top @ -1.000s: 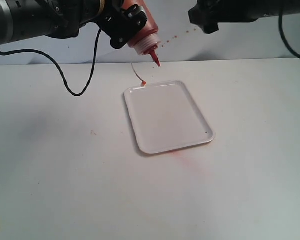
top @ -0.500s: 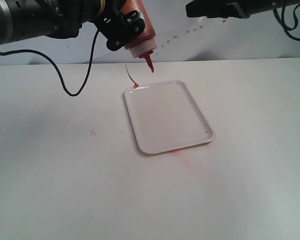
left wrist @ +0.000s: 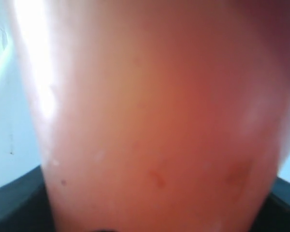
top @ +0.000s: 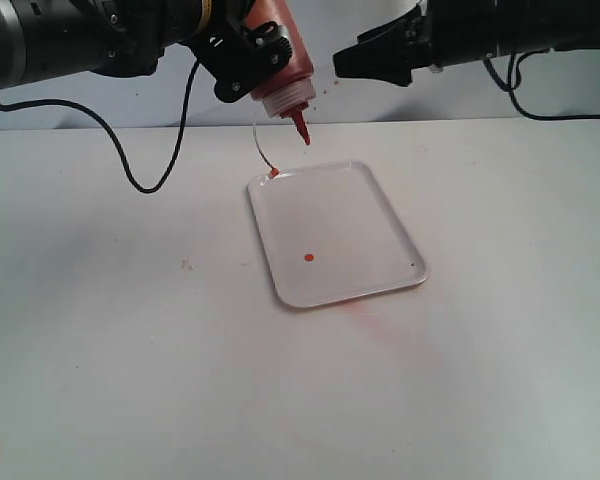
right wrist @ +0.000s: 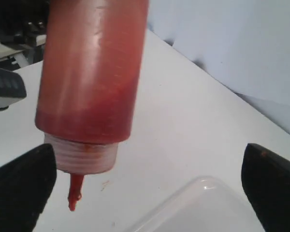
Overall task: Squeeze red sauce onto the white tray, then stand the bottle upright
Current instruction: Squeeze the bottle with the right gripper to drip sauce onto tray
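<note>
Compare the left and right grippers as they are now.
The left gripper is shut on the bottle, holding it nozzle-down above the white tray; the right gripper is open and empty. The left one touches the bottle; the right one stands apart beside it. Both are black and raised above the table.

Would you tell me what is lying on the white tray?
On the white tray lies one small round drop of red sauce, plus a tiny dark speck near one corner. The bottle's tethered cap hangs at the far rim; contact is unclear.
</note>
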Available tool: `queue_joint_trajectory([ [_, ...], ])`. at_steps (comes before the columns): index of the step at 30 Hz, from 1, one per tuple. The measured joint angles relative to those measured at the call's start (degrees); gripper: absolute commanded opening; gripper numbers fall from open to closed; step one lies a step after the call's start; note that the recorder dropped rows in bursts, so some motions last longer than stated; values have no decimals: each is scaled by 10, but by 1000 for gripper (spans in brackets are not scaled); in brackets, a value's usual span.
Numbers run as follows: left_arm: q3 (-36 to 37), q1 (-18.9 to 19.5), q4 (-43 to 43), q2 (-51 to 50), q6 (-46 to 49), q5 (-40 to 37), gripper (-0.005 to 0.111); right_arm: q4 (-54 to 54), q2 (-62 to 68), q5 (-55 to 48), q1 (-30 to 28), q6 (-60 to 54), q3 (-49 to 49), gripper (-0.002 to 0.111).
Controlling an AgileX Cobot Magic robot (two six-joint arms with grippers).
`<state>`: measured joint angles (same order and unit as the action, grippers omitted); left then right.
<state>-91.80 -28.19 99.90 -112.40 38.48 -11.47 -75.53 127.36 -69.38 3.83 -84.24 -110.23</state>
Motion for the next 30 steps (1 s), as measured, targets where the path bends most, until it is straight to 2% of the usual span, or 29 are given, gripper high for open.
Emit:
queue_joint_trajectory([
  [5,0,0,0,0,-1,1,0,41,13,2,32,9,-56,94],
  [12,0,0,0,0,-1,1,0,46,52,0,42,70,-150,94],
  [23,0,1,3,0,-10,11,0,39,110,-4,87,89,-215,94],
  [26,0,1,3,0,-11,12,0,39,111,-3,94,91,-219,90],
  [30,0,1,3,0,-12,12,0,39,111,-3,94,99,-220,73],
])
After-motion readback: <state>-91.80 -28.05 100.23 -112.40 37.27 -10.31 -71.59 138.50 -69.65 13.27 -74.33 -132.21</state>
